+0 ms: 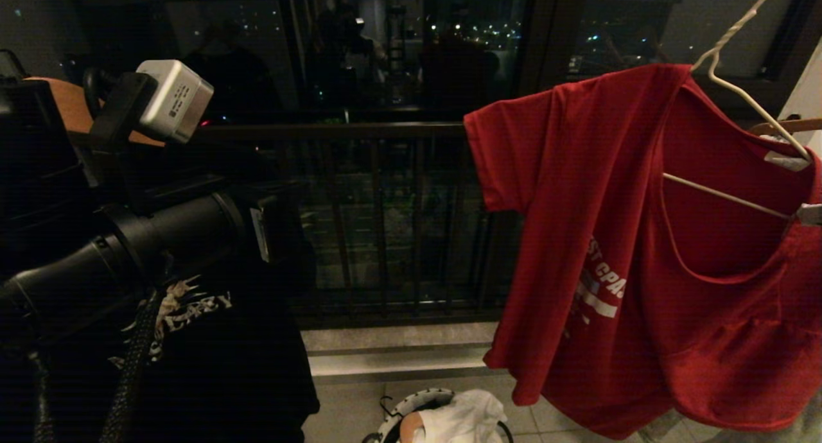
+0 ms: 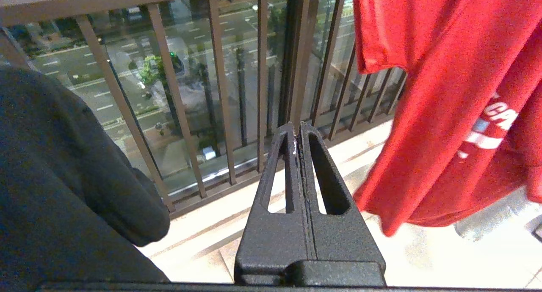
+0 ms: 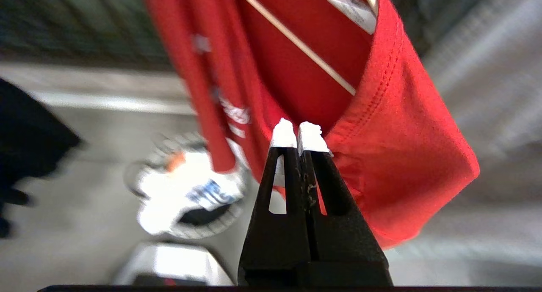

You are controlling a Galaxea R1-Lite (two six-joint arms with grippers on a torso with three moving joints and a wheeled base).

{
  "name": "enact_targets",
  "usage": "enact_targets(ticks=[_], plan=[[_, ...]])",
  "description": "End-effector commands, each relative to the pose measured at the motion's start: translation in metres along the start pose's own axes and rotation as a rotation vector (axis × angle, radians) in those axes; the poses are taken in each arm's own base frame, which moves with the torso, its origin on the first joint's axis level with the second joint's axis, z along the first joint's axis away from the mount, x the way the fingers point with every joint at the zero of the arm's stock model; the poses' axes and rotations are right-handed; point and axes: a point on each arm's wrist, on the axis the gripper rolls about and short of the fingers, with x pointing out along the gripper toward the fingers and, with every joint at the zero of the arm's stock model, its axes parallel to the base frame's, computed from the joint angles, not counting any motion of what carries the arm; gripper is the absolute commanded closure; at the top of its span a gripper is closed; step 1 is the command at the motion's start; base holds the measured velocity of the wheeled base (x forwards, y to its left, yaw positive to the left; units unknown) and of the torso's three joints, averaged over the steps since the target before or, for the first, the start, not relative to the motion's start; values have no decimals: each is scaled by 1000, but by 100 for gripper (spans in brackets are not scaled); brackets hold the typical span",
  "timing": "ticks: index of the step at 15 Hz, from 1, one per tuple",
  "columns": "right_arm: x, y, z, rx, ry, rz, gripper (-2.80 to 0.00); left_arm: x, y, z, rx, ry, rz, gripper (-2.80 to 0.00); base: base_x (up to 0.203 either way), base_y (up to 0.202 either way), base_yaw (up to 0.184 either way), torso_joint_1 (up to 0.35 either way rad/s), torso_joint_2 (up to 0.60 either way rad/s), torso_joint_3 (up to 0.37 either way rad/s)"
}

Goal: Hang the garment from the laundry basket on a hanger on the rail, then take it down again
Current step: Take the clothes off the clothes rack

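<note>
Pale tiled floor (image 1: pixel 347 411) bearing the laundry basket (image 1: pixel 401 409) of white cloth (image 1: pixel 462 420).

L arm (image 1: pixel 128 237) raised, both end effectors (image 2: pixel 295 133) (image 3: pixel 300 133) closed, empty.

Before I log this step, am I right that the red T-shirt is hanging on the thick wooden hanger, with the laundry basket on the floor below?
Not quite: the red T-shirt hangs on a thin white wire hanger, as the head view shows. The laundry basket is indeed on the floor below.
</note>
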Motion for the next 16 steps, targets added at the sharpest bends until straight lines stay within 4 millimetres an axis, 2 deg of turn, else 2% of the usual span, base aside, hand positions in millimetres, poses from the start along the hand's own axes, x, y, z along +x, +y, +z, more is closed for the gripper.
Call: enact_targets(ticks=[1,5,8,9,13,16], plan=[[12,3,9,-16,101,-67,0,3,0,-2,-1,7,0,0,0,0,0,0,0,0],[14,0,10,-17,123,-234,0,1,0,0,0,-2,0,0,0,0,0,0,0,0],[12,4,10,-42,113,-272,0,-2,0,2,0,-13,0,0,0,0,0,0,0,0],[12,6,10,-51,112,-263,-280,-4,0,3,-1,-18,0,0,0,0,0,0,0,0],[24,28,10,-134,121,-263,-280,-5,0,4,-1,-23,1,0,0,0,0,0,0,0],[34,33,11,-150,137,-282,-280,-7,1,7,-2,-33,3,0,0,0,0,0,0,0]])
